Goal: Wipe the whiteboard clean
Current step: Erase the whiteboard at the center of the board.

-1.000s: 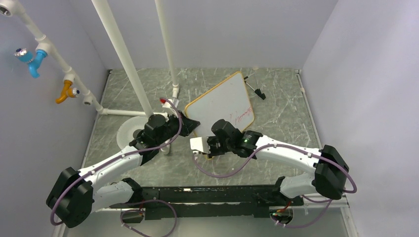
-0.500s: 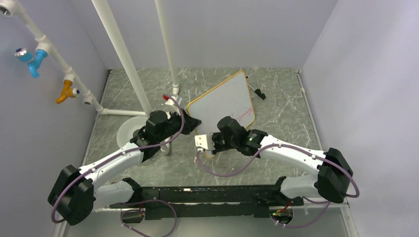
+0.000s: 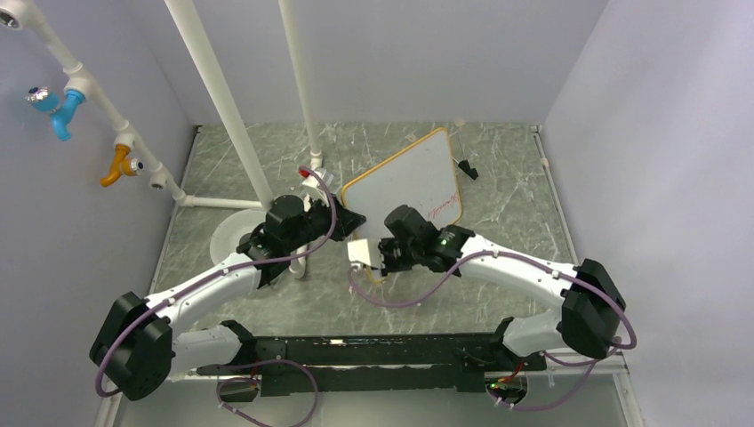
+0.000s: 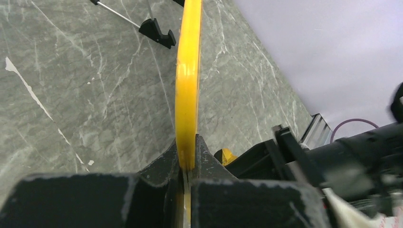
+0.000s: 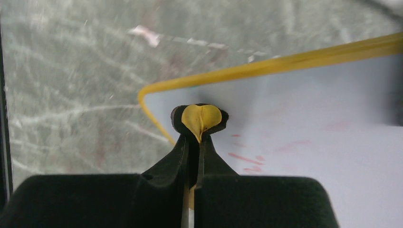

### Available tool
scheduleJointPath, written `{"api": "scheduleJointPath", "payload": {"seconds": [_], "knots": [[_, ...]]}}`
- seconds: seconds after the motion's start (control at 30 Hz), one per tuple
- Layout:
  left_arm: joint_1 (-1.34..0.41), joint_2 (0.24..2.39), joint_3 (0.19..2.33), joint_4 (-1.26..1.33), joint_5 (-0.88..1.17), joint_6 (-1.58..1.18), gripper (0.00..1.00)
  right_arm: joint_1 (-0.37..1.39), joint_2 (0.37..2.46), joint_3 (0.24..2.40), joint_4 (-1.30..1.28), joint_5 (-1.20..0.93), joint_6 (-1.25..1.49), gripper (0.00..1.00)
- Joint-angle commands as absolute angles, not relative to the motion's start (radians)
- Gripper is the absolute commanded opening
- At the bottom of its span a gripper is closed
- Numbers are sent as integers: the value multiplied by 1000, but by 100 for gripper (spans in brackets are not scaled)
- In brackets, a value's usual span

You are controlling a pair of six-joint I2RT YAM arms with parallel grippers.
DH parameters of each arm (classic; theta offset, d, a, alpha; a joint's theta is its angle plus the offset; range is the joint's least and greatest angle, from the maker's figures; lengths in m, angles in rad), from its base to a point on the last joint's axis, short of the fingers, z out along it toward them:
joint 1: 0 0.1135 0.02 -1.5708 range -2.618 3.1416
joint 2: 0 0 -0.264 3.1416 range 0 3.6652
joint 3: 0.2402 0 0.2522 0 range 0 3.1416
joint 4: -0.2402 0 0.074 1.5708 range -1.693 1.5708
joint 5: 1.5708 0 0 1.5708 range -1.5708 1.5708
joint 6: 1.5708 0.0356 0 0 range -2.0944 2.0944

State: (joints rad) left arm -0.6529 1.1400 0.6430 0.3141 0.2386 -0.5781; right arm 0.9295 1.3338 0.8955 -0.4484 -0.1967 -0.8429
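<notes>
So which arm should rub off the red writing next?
Right. The right hand pinches a small yellow thing just over the whiteboard, by the red writing; the left hand is busy clamping the frame.

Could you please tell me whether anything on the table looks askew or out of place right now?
The whiteboard sits askew, turned diagonally to the table's edges, with its left corner clamped in the left tool. A small black piece on a thin rod lies by its right edge; whether it is attached, I cannot tell.
</notes>
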Motion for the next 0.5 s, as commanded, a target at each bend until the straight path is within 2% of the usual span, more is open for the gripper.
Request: {"api": "scheduleJointPath", "payload": {"seconds": [0.0, 0.23, 0.37, 0.47], "knots": [[-680, 1149, 685, 349, 385, -635, 0, 905, 1368, 1079, -327, -205, -751, 0], [-681, 1148, 686, 349, 398, -630, 0, 882, 1345, 954, -313, -194, -802, 0], [-680, 1145, 687, 349, 396, -622, 0, 882, 1331, 852, -443, -298, -938, 0], [-680, 1157, 685, 367, 405, -627, 0, 884, 1340, 820, -437, -283, -939, 0]]}}
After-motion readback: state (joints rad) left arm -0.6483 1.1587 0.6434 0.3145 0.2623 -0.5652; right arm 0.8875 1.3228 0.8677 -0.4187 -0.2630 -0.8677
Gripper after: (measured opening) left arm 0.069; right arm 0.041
